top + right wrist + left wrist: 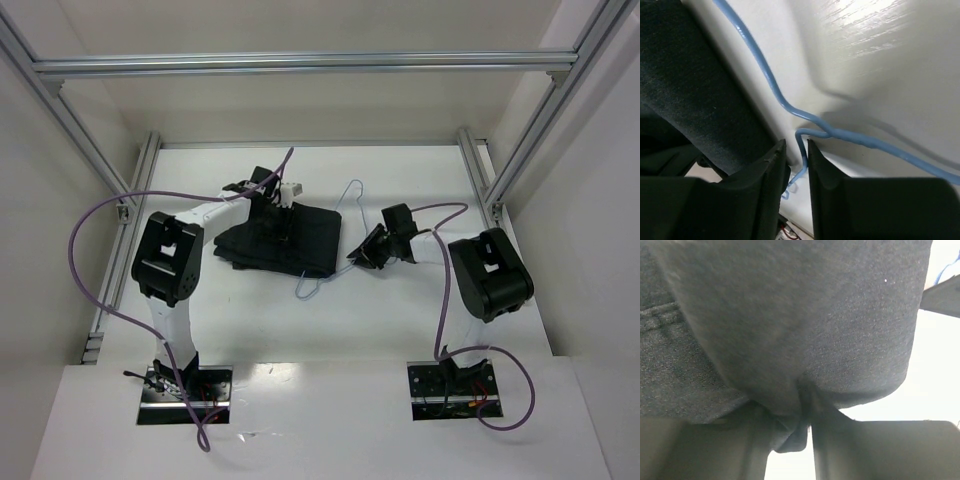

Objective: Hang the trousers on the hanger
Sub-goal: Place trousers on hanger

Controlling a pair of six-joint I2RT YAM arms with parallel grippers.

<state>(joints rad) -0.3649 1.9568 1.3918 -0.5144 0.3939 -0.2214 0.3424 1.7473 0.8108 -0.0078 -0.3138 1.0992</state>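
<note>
Trousers (300, 245) lie in a dark, roughly folded pile at the middle of the white counter (400, 320), and the left arm reaches across from its base to come down right on top of them. From the left wrist camera the black cloth fills almost the whole picture, a stitched seam showing at the left edge. The left pincer (802, 415) is closed on a pinch of that cloth: the fabric gathers into a tight fold exactly where the two dark fingers (880, 450) meet, with bright counter showing beyond.

Over to the right side, and the hanger (880, 146), thin light-blue wire, lies flat on the counter just beside the trousers' right edge. Its hooked top points toward the right side of the counter, and one lower corner pokes out past the near edge of the cloth. The right pincer (799, 160) sits low at that right edge, and its wrist camera shows the jaws drawn close with only a narrow slot between them, a strand of blue wire running straight down through that slot, so it is gripping the hanger. Black cloth lies just left of those fingers. A silver frame bar (300, 63) crosses overhead at the far end.
</note>
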